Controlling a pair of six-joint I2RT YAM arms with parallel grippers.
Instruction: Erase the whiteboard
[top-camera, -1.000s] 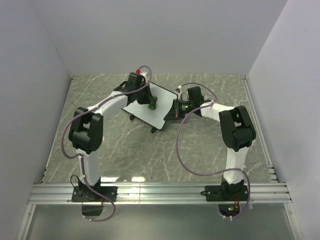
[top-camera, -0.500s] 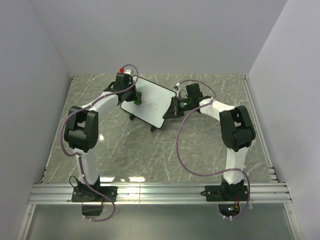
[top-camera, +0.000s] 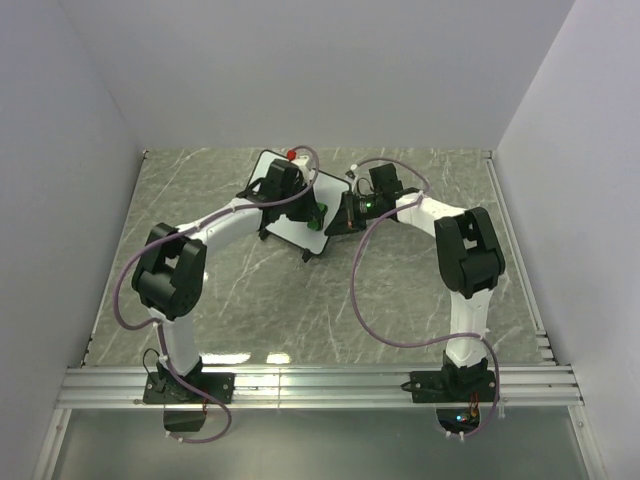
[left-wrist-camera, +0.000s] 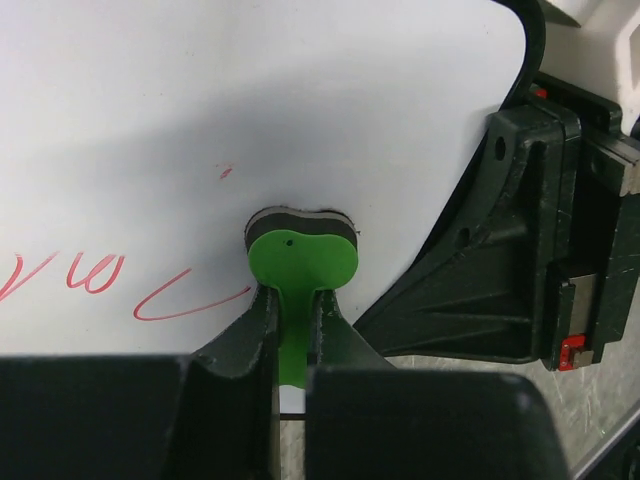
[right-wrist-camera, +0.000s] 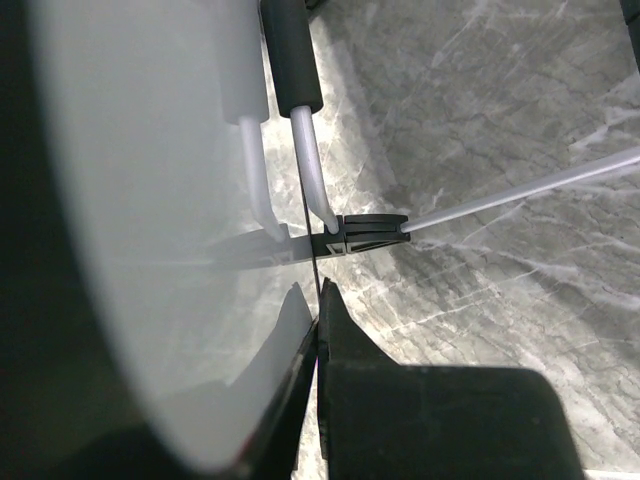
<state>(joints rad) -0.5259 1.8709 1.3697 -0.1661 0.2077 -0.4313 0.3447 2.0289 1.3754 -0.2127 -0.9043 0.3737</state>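
Board (left-wrist-camera: 250, 90): sits toward the far edge of the table (top-camera: 400, 290), about mid-width, skewed to the table's edges, raised on small black feet (right-wrist-camera: 370, 232). Red scribbles (left-wrist-camera: 100, 275) remain on the face, left of the eraser (left-wrist-camera: 300, 258).

Left gripper (left-wrist-camera: 293, 302): fingers clamped on the green eraser's stem, with the pad pressed flat to the board near its right edge.

Right gripper (right-wrist-camera: 316, 300): fingers pinched on the board's thin right rim, seen edge-on from its own camera.

Handling, by judgement:
- Board looks light, thin and stiff, with a glossy, slick face.
- On such small feet it would likely skid or pivot under a wiping push, so it needs a brace.
- Best hold is the black frame at an edge, off the writing area.
- The rim gives narrow purchase, so a stroke far from the pinch may twist the board.
- Eraser is small; take it by the stem and keep the pad square to the face.
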